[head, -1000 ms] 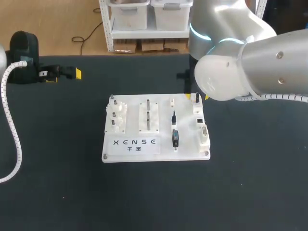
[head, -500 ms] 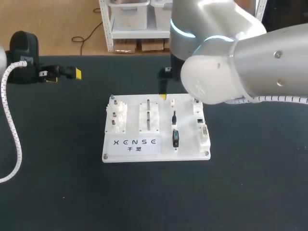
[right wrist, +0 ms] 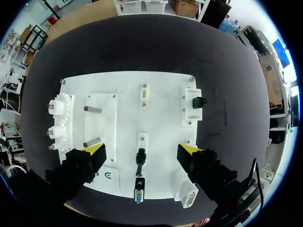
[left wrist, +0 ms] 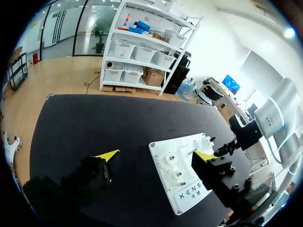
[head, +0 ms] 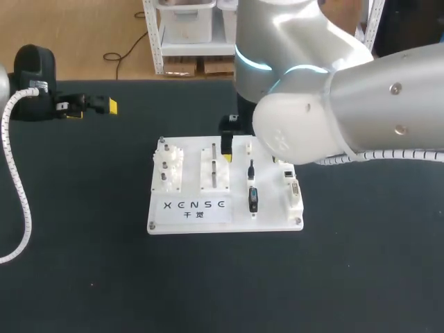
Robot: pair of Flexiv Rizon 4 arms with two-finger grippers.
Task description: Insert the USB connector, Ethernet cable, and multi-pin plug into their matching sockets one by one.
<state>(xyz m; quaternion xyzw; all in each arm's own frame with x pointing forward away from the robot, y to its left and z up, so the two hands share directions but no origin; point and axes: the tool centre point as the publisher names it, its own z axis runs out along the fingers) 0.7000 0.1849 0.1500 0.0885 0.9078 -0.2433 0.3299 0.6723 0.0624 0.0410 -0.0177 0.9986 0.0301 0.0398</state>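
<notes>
Over the white board in the middle of the desk, the right arm reaches in from the right. Its hand points straight down, fingers spread wide and empty. Below and between them a slim black connector lies in its holder, with the multi-pin plug just nearer. A black plug sits in the far-right socket block. At the desk's far left, the left hand hangs open, holding nothing.

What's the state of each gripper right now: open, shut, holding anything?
Left gripper: open, holding nothing, off to the side of the white board.
Right gripper: open, holding nothing, above the white board.
</notes>
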